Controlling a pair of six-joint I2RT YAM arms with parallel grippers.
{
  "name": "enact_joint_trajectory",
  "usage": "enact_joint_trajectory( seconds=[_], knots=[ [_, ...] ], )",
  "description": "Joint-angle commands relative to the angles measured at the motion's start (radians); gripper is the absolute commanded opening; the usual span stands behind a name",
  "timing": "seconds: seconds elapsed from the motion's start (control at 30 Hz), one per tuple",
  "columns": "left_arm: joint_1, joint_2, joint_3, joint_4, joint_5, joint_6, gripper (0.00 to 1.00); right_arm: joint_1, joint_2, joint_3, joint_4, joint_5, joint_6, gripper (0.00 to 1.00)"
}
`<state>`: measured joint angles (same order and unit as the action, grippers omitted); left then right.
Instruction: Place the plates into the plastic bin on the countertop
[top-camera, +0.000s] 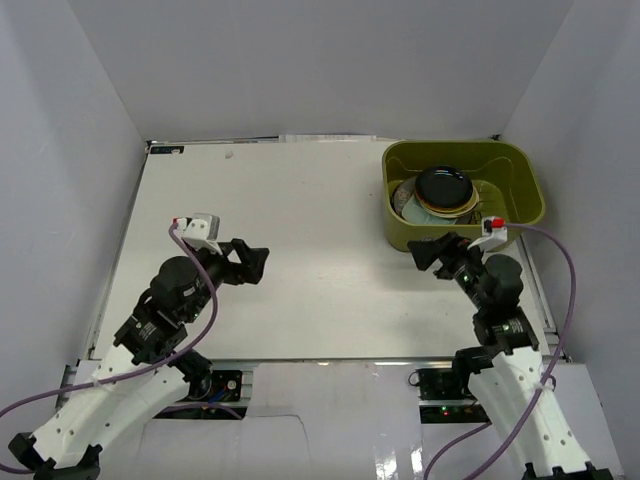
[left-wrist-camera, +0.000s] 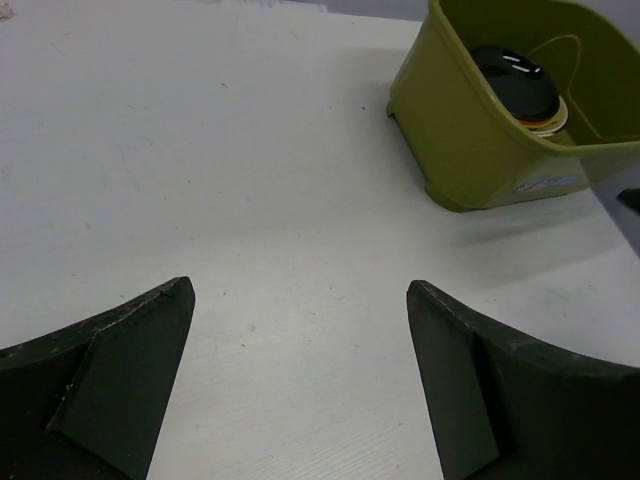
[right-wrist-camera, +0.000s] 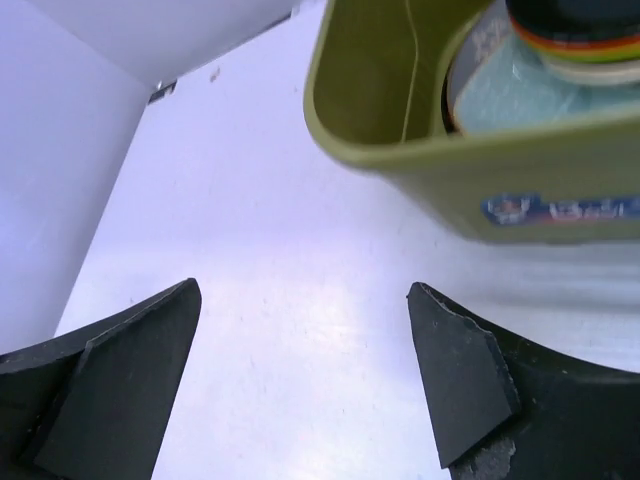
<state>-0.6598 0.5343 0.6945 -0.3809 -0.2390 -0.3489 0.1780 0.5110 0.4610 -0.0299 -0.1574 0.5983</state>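
Observation:
The olive-green plastic bin (top-camera: 465, 192) stands at the back right of the white countertop (top-camera: 320, 260). Inside it the plates (top-camera: 440, 192) lie stacked, a glossy black one on top, with orange, cream and pale rims under it. The left wrist view has the bin (left-wrist-camera: 480, 150) far to the right with the black plate (left-wrist-camera: 515, 85) inside. In the right wrist view the bin (right-wrist-camera: 480, 150) is close, with a pale-green plate (right-wrist-camera: 505, 95). My left gripper (top-camera: 252, 262) is open above the bare counter at left. My right gripper (top-camera: 432, 252) is open just in front of the bin, holding nothing.
White walls enclose the counter on three sides. A small blue-and-red label (right-wrist-camera: 560, 210) marks the bin's near side. Purple cables (top-camera: 565, 290) loop off both arms near the front edge.

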Motion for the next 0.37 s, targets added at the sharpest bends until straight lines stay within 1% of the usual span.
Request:
enact_joint_trajectory(
  seconds=[0.0, 0.03, 0.13, 0.2, 0.27, 0.3, 0.33],
  knots=[
    [0.006, -0.06, 0.007, -0.018, 0.02, -0.062, 0.98, 0.02, -0.168, -0.094, -0.063, -0.045, 0.011, 0.9],
    [0.006, -0.085, 0.004, -0.032, 0.023, -0.082, 0.98, 0.02, -0.254, -0.114, -0.083, -0.042, 0.008, 0.9],
    [0.006, -0.12, -0.033, -0.094, 0.033, -0.159, 0.98, 0.02, -0.363, -0.189, -0.146, -0.051, 0.009, 0.9],
    [0.006, -0.134, -0.073, -0.105, 0.038, -0.195, 0.98, 0.02, -0.382, -0.202, -0.179, -0.054, 0.015, 0.9],
    [0.006, -0.143, -0.079, -0.107, 0.038, -0.214, 0.98, 0.02, -0.381, -0.167, -0.185, -0.059, 0.011, 0.9],
    [0.006, -0.142, -0.064, -0.101, 0.04, -0.216, 0.98, 0.02, -0.371, -0.139, -0.183, -0.054, 0.002, 0.9],
    [0.006, -0.137, -0.05, -0.089, 0.035, -0.202, 0.98, 0.018, -0.344, -0.066, -0.18, -0.047, -0.003, 0.9]
  ],
)
